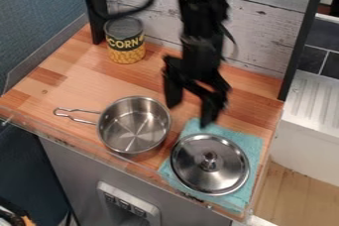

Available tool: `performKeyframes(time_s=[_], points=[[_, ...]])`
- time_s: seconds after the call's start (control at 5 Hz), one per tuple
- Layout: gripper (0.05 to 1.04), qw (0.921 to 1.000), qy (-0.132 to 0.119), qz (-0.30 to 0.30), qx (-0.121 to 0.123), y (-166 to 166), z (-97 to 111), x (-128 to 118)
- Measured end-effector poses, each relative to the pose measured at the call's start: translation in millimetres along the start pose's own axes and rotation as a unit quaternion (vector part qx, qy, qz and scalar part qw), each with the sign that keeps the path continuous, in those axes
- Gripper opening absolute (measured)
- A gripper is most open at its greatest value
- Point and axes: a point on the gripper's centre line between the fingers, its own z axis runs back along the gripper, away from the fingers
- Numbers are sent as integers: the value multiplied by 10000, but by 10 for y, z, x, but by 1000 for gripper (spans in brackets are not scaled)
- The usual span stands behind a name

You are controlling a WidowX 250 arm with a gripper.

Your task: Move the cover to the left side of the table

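The cover [228,174] lies knob up on the blue cloth [250,145], at the table's [63,79] right-hand side in the view, beside the pot [134,126]. The gripper [191,114] hangs above the cloth's far edge, its fingers apart. Farther back stands a can [125,40], its label carrying bold yellow capitals on a dark band (kernels pictured below). Small dark labels on the front panel [128,202] are too small to read.

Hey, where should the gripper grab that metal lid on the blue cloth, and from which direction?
Best by the knob at the centre of the lid, coming straight down from above. The lid lies flat on the cloth with the knob standing up, so pinching its sides should work.
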Motion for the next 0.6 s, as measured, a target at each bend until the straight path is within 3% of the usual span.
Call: performKeyframes(time_s=[0.4, 0.6], points=[[1001, 9984, 131, -539, 74, -340, -146, -68], [949, 9980, 325, -529, 113, -335, -283, -92]])
